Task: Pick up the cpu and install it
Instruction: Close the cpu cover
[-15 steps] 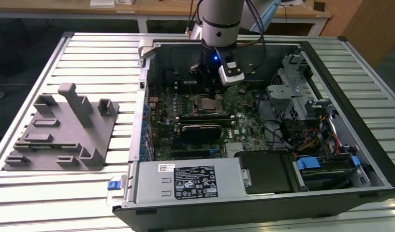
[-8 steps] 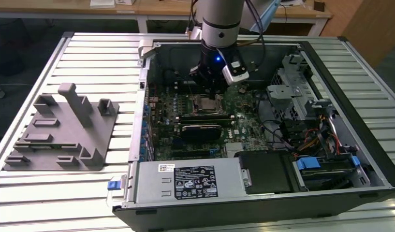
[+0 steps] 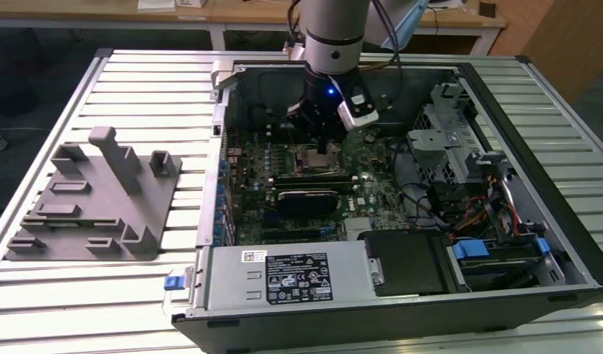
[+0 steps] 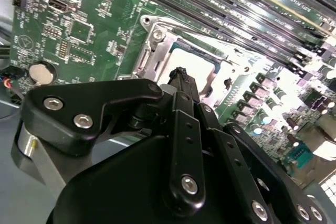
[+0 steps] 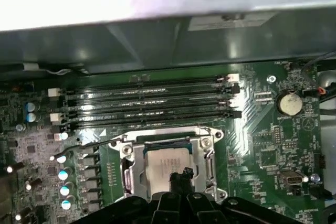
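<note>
Gripper: my black gripper (image 5: 181, 174) hangs low inside the open black computer case (image 3: 380, 317). Its tips look pressed together, and I see nothing held between them.
Cpu: the small square cpu with shiny silver top (image 5: 167, 157) lies flat in the silver metal socket frame (image 5: 127, 153), directly under the gripper tips. I cannot tell if they touch it.
Edges: the long black memory slots (image 5: 152, 103) run just beside the frame, and the grey case wall (image 5: 131, 40) stands behind them.
Open room: the grey metal drive cage (image 3: 459, 140) is near the arm, on the exterior view's right.
Writing: a white sticker with black print (image 3: 299, 279) sits on the silver power supply box (image 3: 232, 284).
Surface: the case lies on a pale slatted metal table (image 3: 133, 81). A grey plastic fixture (image 3: 94, 199) stands well apart from it, on the exterior view's left.
Room: a wooden desk (image 3: 242, 11) stands behind the table.
</note>
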`<action>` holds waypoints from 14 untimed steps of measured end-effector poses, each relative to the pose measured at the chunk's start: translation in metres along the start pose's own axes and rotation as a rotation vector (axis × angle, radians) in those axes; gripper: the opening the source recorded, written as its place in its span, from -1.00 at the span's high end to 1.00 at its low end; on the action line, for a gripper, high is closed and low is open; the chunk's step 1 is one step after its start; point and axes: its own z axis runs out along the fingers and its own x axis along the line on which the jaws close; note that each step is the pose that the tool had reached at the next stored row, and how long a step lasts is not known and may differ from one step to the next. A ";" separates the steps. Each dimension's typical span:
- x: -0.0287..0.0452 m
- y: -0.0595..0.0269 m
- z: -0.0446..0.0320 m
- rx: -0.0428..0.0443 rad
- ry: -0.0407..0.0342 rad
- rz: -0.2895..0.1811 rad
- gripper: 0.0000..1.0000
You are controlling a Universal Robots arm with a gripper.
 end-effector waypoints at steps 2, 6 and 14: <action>0.0027 -0.0008 0.0005 -0.0001 0.0000 -0.001 0.79; 0.0066 -0.0025 0.0024 -0.0002 -0.0001 -0.005 0.79; 0.0166 -0.0046 0.0057 -0.0003 -0.0002 -0.013 0.79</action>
